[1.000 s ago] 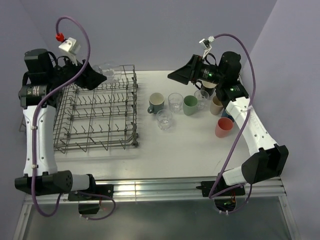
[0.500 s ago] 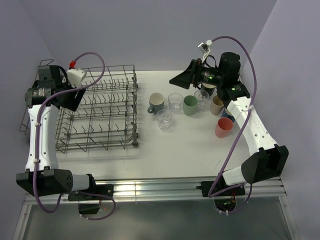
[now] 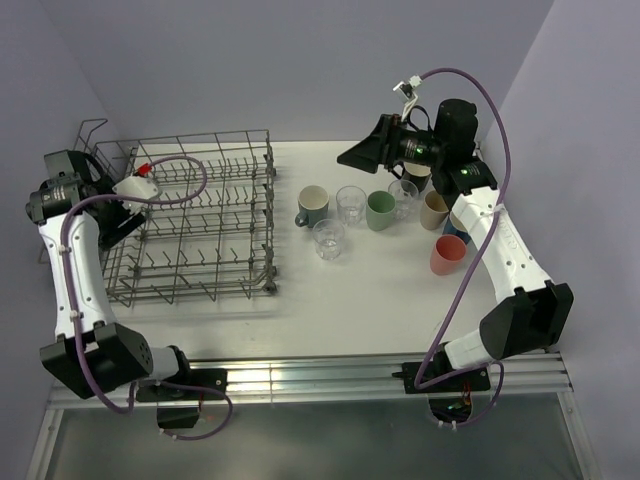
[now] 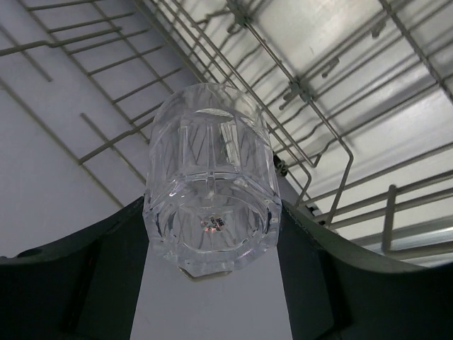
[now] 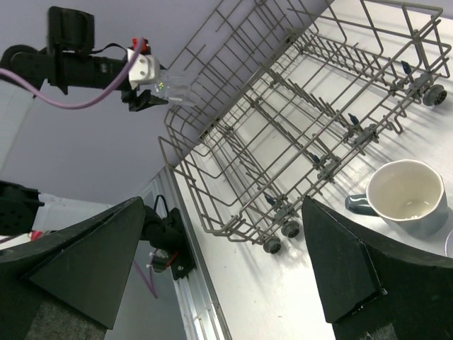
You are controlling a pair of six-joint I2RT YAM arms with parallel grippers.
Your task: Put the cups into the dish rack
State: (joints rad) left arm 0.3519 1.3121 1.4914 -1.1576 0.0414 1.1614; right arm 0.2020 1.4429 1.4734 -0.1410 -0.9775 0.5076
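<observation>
My left gripper point(image 4: 212, 280) is shut on a clear glass tumbler point(image 4: 211, 180), which lies tilted between the two fingers. In the top view this gripper point(image 3: 122, 213) is at the left side of the grey wire dish rack point(image 3: 205, 225), over its left edge. The right wrist view shows the held tumbler point(image 5: 175, 83) above the rack's far corner. My right gripper point(image 3: 362, 155) is open and empty, raised above the cups. On the table stand a grey-blue mug point(image 3: 313, 205), three clear tumblers point(image 3: 351, 203), a green mug point(image 3: 380, 210), a beige mug point(image 3: 432, 210) and a coral mug point(image 3: 447, 254).
The rack point(image 5: 304, 106) holds no cups that I can see. A tall wire side rises along its left edge. Purple walls close the back and right. The grey-blue mug point(image 5: 405, 195) stands just right of the rack's wheels.
My left arm swung from the rack's back edge out and down to its left side, carrying the tumbler. The right arm barely moved.
</observation>
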